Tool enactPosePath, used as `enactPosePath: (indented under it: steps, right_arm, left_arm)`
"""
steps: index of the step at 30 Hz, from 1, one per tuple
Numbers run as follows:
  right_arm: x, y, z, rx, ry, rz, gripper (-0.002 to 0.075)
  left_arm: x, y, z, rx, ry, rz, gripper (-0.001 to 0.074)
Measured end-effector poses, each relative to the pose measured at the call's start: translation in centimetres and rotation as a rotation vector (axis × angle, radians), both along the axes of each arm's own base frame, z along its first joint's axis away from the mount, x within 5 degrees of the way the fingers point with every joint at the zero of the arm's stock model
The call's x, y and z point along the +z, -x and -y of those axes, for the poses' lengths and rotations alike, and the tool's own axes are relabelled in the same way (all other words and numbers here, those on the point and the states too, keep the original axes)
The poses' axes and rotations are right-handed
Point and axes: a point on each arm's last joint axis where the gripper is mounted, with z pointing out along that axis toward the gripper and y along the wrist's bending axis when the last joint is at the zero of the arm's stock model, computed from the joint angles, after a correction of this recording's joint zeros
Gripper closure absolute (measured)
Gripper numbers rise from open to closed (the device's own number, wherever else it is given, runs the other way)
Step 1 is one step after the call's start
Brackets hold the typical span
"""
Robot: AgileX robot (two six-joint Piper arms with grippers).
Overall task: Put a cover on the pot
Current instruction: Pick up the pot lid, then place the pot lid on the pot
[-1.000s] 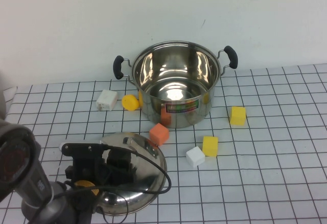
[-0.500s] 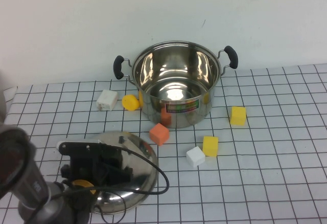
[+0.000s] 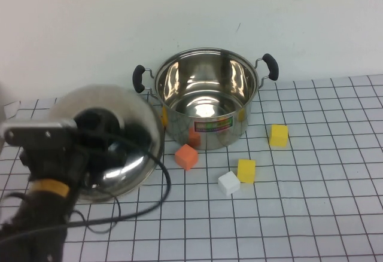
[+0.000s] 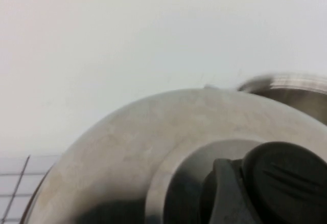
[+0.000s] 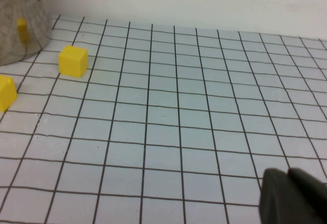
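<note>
The left gripper [image 3: 99,139] has raised the lid [image 3: 128,112] off the table (now tilted), nearer the pot [image 3: 206,97]

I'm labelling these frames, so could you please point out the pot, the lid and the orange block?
pot [image 3: 206,131]: high view, front wall by the label.
lid [image 3: 128,109]: high view, bare dome, held up by the left gripper.
orange block [image 3: 186,156]: high view, top face.

Left gripper [image 3: 99,131] raised at table's left, jaws clamped, right gripper [image 5: 291,198] also raised over table
</note>
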Motion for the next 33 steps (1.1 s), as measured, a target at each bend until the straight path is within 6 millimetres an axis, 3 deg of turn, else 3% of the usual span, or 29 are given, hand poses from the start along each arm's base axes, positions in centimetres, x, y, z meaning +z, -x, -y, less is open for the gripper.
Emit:
enactPosePath:
  steps: [5,11,15,24,33]
  right_arm:
    - [0.0,0.0,0.0,0.000,0.000,0.000,0.0717]
    - [0.0,0.0,0.0,0.000,0.000,0.000,0.0717]
    - [0.0,0.0,0.0,0.000,0.000,0.000,0.0717]
    - [0.0,0.0,0.0,0.000,0.000,0.000,0.0717]
    - [0.0,0.0,0.0,0.000,0.000,0.000,0.0717]
  left_arm:
    - [4.6,-0.8,1.4,-0.104,0.047,-0.068,0.0401]
    - [9.8,-4.3,4.1,-0.223,0.033,-0.095,0.0401]
    - [11.5,-6.8,5.4,-0.248,0.027,-0.077,0.0401]
    - [9.7,-13.3,8.9,-0.305,-0.041,-0.162,0.0401]
    - [5.7,-19.2,12.2,-0.334,-0.074,-0.161,0.0401]
